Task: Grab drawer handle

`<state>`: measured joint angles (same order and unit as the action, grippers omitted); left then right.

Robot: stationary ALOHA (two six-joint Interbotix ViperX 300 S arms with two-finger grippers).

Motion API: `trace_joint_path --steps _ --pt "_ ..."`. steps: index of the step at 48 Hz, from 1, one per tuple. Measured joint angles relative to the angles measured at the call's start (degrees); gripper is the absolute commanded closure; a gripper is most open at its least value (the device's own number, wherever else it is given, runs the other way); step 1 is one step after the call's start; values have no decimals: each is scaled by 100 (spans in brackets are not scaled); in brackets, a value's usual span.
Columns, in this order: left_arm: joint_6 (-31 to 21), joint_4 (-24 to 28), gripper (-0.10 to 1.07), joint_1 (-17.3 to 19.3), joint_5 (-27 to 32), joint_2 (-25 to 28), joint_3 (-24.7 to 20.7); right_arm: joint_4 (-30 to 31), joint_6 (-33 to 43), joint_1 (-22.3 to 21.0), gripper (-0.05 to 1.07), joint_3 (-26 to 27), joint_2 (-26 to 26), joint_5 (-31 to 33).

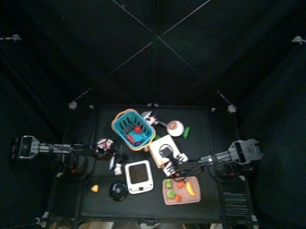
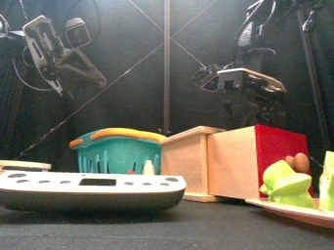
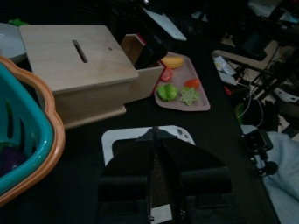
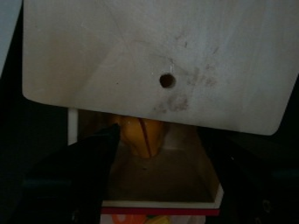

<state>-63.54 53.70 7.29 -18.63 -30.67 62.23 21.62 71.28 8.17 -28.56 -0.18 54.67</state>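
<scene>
The black table (image 1: 89, 204) fills the middle of the top view, crowded with things. Biggest on it is the drawer (image 2: 225, 161), a boxy unit of pale wood standing right of centre, with a red face on its right end in the front view. From the right wrist camera its pale top panel (image 4: 158, 61) with a small round hole fills the frame, and below it a yellow-orange object lies in the dark opening. Just left of the drawer sits the teal basket (image 2: 117, 151) with its orange rim. In front of both lies the white flat device (image 2: 89, 188) with its dark panel. At the right, touching the frame edge, a pink tray (image 3: 187, 92) carries green, red and orange toy food.

Now the arms. The right gripper (image 2: 241, 78) hangs low by the drawer, jaws spread as wide as they go, one dark jaw on each side of the yellow-orange object in its wrist view, touching nothing. The left gripper (image 3: 163, 179) sits over the white device on the left side of the table; its fingers are partly open with nothing between them.
</scene>
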Motion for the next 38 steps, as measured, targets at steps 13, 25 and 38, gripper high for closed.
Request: trace_joint_path --steps 13,25,38 --pt "-9 -9 47 0 0 0 9 -105 0 35 1 18 -369 18" --pt "-9 -53 47 -35 0 360 -264 193 141 466 1 -264 -940 -97" --pt "9 -290 47 9 9 1846 -1521 483 993 1354 1 -1116 -1547 -694"
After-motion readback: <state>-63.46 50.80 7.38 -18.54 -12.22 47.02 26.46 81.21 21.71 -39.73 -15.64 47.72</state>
